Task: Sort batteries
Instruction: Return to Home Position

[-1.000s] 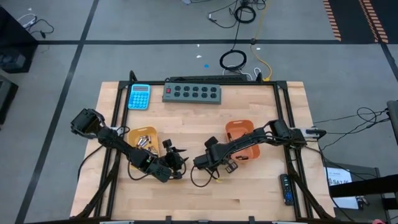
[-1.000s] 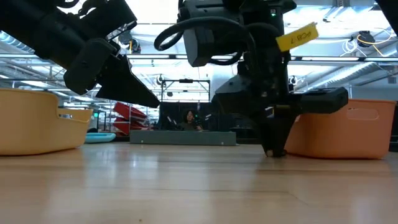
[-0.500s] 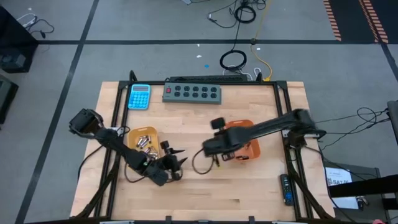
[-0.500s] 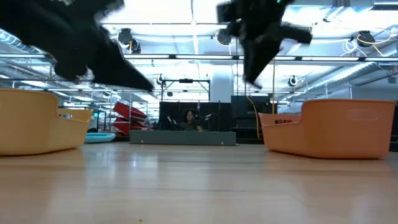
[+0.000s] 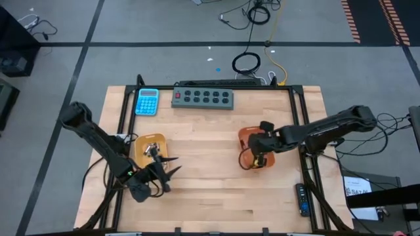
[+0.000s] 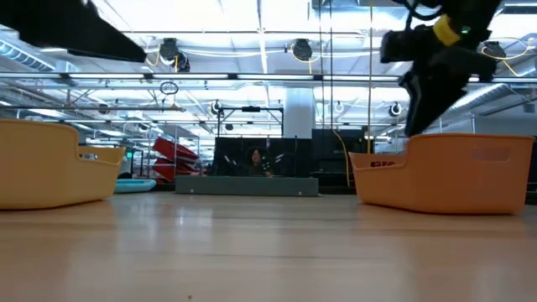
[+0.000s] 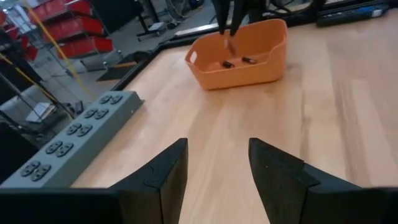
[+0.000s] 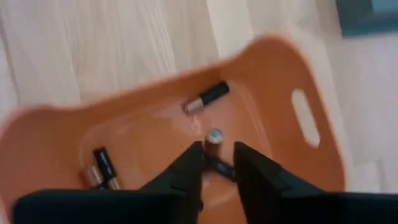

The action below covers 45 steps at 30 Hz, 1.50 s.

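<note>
My right gripper (image 5: pixel 254 156) hangs over the orange tray (image 5: pixel 265 135), fingers slanting down and a little apart. A dark battery with a silvery end (image 8: pixel 214 137) shows end-on just past its fingertips (image 8: pixel 219 160). Other batteries (image 8: pixel 207 96) lie on this tray's floor. The yellow tray (image 5: pixel 140 152) at the left holds several silvery batteries (image 5: pixel 153 149). My left gripper (image 5: pixel 164 172) stands open beside that tray's near right corner, with nothing between its fingers (image 7: pixel 214 163). My right gripper has the dark battery (image 8: pixel 214 137) right at the free ends of its fingers, and the battery looks narrower than the gap. Whether a finger touches it I cannot tell. The battery is inside the orange tray's rim, above its floor.
A grey power strip (image 5: pixel 203 98) and a blue calculator (image 5: pixel 147 101) lie along the table's far edge. Bare wood spreads between the two trays (image 5: pixel 203 154). A black frame rail (image 5: pixel 305 131) runs beside the orange tray.
My right gripper has risen from the table's middle, swung toward the right edge and rolled, and now hangs above the orange tray. My left gripper has lifted and drawn back toward the table's left edge, staying open.
</note>
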Each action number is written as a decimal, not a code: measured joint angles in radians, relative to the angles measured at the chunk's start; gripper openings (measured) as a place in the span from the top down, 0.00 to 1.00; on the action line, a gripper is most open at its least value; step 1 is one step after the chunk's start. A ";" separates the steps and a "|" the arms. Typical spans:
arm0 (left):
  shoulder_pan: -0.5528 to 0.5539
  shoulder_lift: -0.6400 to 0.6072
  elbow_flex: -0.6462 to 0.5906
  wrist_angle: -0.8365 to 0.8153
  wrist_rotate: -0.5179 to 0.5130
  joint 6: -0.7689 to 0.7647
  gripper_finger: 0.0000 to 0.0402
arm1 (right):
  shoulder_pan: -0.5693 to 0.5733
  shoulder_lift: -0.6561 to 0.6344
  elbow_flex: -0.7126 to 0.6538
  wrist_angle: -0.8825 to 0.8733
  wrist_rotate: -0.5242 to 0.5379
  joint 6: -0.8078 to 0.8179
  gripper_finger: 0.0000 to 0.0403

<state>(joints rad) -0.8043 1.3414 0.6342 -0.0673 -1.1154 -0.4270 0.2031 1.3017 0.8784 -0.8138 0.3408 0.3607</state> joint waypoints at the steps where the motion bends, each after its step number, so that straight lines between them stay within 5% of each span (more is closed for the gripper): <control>1: -0.007 -0.008 -0.005 -0.007 0.001 -0.004 0.55 | 0.001 -0.022 -0.006 -0.006 -0.004 0.009 0.75; 5: -0.045 -0.041 -0.005 -0.092 0.006 -0.012 0.55 | 0.001 -0.135 -0.005 0.017 0.003 0.016 0.62; 10: -0.102 -0.073 -0.005 -0.248 -0.002 -0.148 0.55 | 0.002 -0.246 -0.071 0.121 0.026 -0.008 0.57; 16: -0.171 -0.143 -0.102 -0.287 -0.084 -0.301 0.58 | 0.002 -0.440 -0.384 0.878 -0.006 -0.204 0.61; 20: -0.160 -0.272 -0.147 -0.286 -0.085 -0.282 0.66 | -0.078 -0.509 -0.494 1.089 -0.002 -0.264 0.67; 26: -0.035 -0.503 -0.149 -0.281 -0.020 -0.047 0.80 | -0.204 -0.580 -0.553 1.158 -0.131 -0.328 0.77; 36: 0.246 -0.705 -0.150 -0.085 0.290 0.386 0.93 | -0.443 -0.707 -0.631 1.259 -0.335 -0.384 0.96; 45: 0.530 -0.810 -0.260 -0.010 0.542 0.438 0.95 | -0.626 -0.801 -0.636 1.283 -0.454 -0.384 0.99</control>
<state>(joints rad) -0.2743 0.5318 0.3744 -0.0775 -0.5736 0.0111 -0.4230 0.5008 0.2425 0.4695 -0.1130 -0.0228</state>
